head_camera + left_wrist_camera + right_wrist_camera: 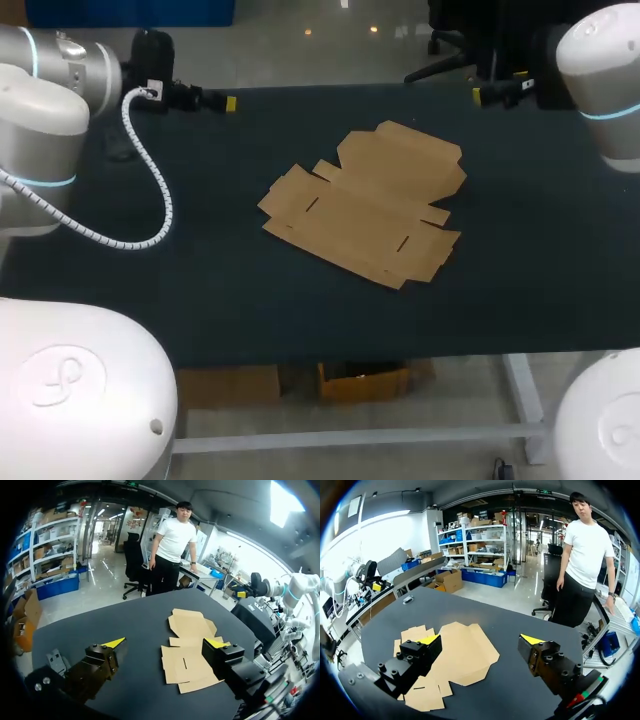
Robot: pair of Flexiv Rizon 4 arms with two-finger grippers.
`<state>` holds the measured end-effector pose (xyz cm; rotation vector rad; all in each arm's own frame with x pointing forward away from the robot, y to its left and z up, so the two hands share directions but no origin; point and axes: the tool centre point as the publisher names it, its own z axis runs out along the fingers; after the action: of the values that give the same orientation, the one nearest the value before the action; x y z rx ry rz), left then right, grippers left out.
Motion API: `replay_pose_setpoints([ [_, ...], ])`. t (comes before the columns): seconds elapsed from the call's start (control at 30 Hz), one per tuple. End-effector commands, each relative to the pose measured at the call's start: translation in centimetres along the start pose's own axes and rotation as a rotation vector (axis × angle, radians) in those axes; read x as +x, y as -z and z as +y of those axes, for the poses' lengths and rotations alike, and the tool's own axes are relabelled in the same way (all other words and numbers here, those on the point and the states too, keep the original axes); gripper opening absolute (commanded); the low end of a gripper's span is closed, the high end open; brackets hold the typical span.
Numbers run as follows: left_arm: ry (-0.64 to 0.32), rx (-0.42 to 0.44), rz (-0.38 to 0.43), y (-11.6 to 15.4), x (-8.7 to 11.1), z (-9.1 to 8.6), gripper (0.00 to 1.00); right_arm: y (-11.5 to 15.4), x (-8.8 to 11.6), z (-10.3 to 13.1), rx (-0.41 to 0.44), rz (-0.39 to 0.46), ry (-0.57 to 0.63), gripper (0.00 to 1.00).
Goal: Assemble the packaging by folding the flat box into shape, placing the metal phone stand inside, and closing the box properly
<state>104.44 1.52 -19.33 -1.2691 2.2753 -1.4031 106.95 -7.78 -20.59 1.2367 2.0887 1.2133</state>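
The flat cardboard box lies unfolded at the centre of the dark table. The left gripper at ten o'clock and the right gripper at two o'clock are both released, fingers spread.

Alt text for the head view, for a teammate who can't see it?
A flat, unfolded cardboard box lies in the middle of the dark table. The left gripper and right gripper hang near the far corners, touching nothing.

The flat box is plain tan cardboard, the table under it dark blue-black. The left hand and right hand are black with bright yellow tips; the left arm and right arm are white, ringed pale blue.
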Motion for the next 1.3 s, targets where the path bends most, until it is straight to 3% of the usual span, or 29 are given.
replay_pose_setpoints([
  [0.03,0.014,-0.127,0.009,0.4,0.3,0.5,1.00,0.6,0.3,-0.4,0.114,0.000,-0.026,1.00],
  [0.37,0.053,-0.222,0.036,0.3,1.2,2.8,1.00,1.4,0.0,-2.7,0.185,-0.038,-0.138,1.00],
  [0.63,0.071,-0.305,0.035,0.4,1.6,3.6,1.00,2.2,-0.3,-4.2,0.238,-0.062,-0.224,1.00],
  [1.3,0.071,-0.305,0.035,0.4,1.6,3.6,1.00,2.2,-0.3,-4.2,0.238,-0.062,-0.224,1.00],
])
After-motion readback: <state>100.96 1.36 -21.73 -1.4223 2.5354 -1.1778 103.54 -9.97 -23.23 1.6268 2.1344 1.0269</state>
